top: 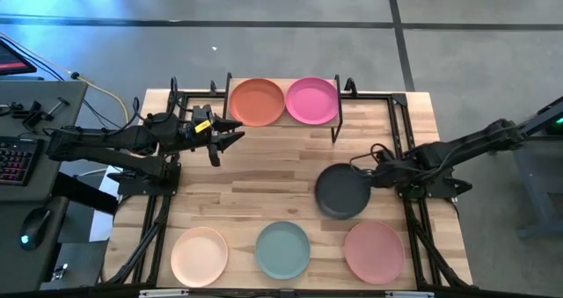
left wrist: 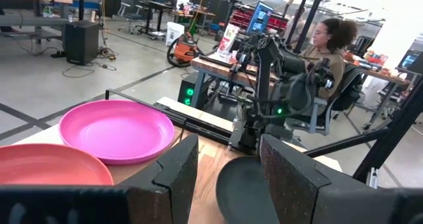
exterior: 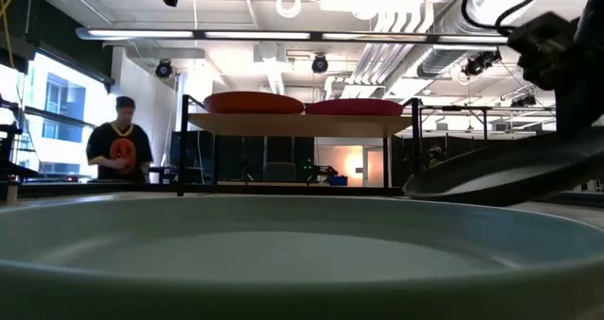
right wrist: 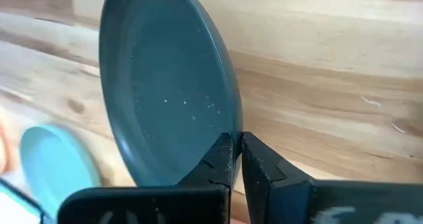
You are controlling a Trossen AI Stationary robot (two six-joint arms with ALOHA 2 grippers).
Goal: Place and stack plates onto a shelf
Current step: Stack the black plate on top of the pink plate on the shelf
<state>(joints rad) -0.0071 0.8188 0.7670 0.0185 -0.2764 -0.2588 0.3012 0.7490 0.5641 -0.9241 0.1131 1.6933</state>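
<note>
The right gripper (right wrist: 232, 159) pinches the dark grey plate (top: 342, 192) by its rim, lifted and tilted; so thin a grip could slip. On the table lie three plates: salmon (top: 374, 250), teal (top: 282, 249), cream (top: 200, 256). The shelf (top: 283, 125) bears two, orange (top: 257, 102) and magenta (top: 311, 100). The left gripper (top: 228, 139) waits spread.

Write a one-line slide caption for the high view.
Right tool grips the dark grey plate by its rim; orange plate and pink plate sit on the shelf; left tool open nearby.
</note>
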